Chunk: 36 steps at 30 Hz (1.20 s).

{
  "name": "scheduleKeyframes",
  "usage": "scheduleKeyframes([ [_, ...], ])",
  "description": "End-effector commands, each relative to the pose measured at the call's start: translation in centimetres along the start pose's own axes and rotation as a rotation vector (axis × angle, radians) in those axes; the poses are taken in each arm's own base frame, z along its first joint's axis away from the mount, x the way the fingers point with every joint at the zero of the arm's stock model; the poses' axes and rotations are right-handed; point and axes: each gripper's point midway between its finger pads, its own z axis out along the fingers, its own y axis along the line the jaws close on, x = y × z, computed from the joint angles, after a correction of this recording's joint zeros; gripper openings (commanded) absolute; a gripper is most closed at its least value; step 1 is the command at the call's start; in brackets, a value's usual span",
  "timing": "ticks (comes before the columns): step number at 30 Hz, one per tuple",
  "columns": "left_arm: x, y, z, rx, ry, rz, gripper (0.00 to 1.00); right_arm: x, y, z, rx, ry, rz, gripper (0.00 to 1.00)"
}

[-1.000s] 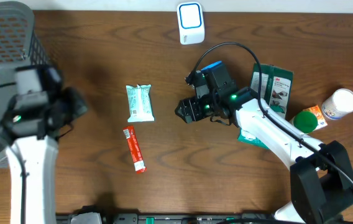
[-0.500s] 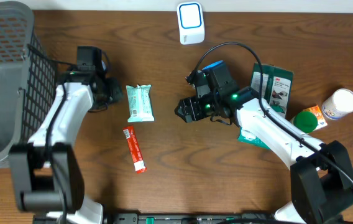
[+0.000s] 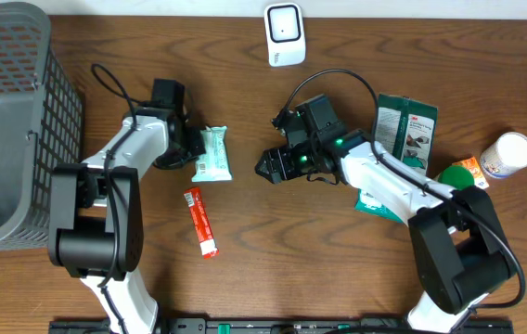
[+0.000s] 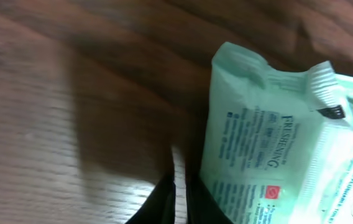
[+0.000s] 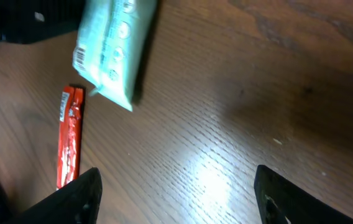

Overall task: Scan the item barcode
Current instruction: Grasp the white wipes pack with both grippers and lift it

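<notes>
Two arms, left to right. Left gripper (image 3: 187,148): swung from beside the wire basket (image 3: 4,121) across to the pale green wipes pack (image 3: 211,153); jaws pressed together, pack flat on the table just right of their tips. Right gripper (image 3: 268,167): barely shifted, jaws spread, pack near, to their left.

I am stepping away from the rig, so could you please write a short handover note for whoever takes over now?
Left gripper: shut, at the left edge of the green wipes pack; a grip on it cannot be confirmed.
Right gripper: open, empty, right of the pack.
Scanner: at the far edge of the table.
Done: left arm is at the pack.
Left: lift the pack and show its barcode to the scanner.
</notes>
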Motion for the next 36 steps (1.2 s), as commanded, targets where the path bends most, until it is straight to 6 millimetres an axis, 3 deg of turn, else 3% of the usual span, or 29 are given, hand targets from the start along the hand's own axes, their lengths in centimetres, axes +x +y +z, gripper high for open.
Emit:
scheduleKeyframes([
  [1, 2.2, -0.9, 1.8, -0.005, 0.079, 0.041, 0.12, 0.0, -0.5, 0.2, -0.022, 0.004, 0.018, 0.74],
  [8, 4.9, -4.2, 2.1, -0.003, 0.119, 0.148, 0.11, 0.1, -1.8, 0.8, -0.011, 0.011, 0.047, 0.72],
  [13, 5.3, -6.3, 2.3, 0.020, 0.095, 0.204, 0.11, -1.2, -2.7, 0.8, -0.046, -0.034, 0.006, 0.74],
  [16, 4.8, -7.2, 2.3, 0.035, 0.063, 0.221, 0.11, -1.7, -3.4, 0.5, -0.041, -0.053, 0.002, 0.74],
  [23, 0.8, -8.2, 2.2, 0.035, -0.117, 0.226, 0.12, -2.0, -4.3, -0.1, -0.046, -0.066, 0.014, 0.75],
  [25, 0.7, -8.8, 2.2, 0.062, -0.122, 0.223, 0.12, -2.0, -4.5, -0.2, -0.043, -0.064, 0.018, 0.75],
  [36, 5.0, -12.2, 2.2, 0.174, 0.005, 0.302, 0.12, -0.8, -5.3, 0.9, -0.035, -0.021, 0.056, 0.68],
])
